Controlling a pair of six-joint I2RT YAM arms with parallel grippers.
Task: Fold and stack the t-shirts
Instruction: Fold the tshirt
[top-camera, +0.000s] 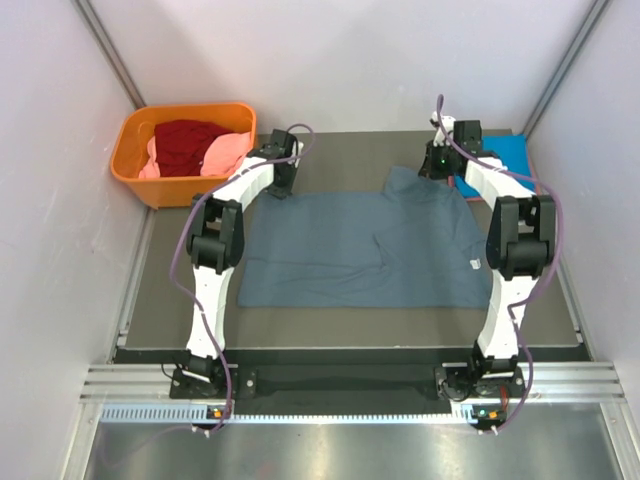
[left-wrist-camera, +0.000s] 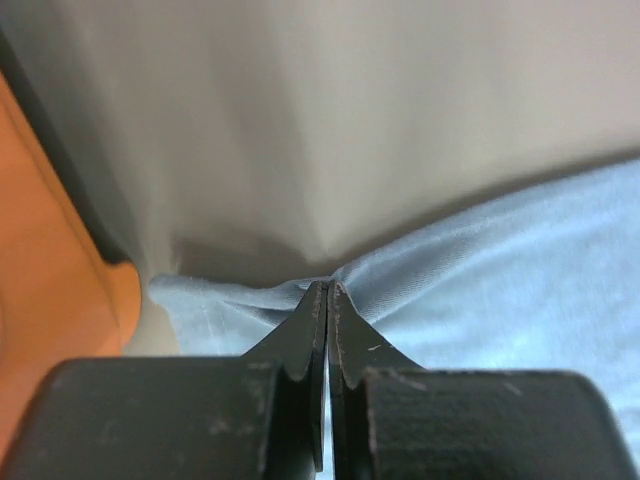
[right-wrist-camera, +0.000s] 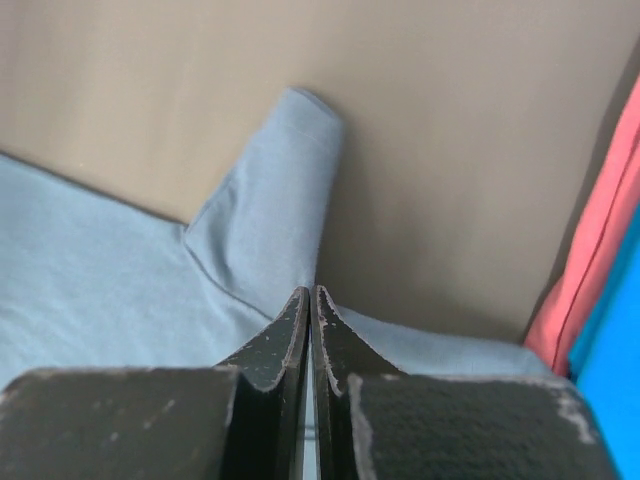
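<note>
Grey tabletop (top-camera: 340, 152) bears a slate tee (top-camera: 330, 250), its white tag (top-camera: 474, 263) unreadable.

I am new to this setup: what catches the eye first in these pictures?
A large grey-blue t-shirt lies spread across the middle of the table. The left claw and the right claw are both shut on its far edge. An orange basket with red and pink shirts sits at the far left corner.

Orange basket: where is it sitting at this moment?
In the top view, the orange basket sits at the far left corner of the table, just left of the left end effector and the grey-blue t-shirt.
</note>
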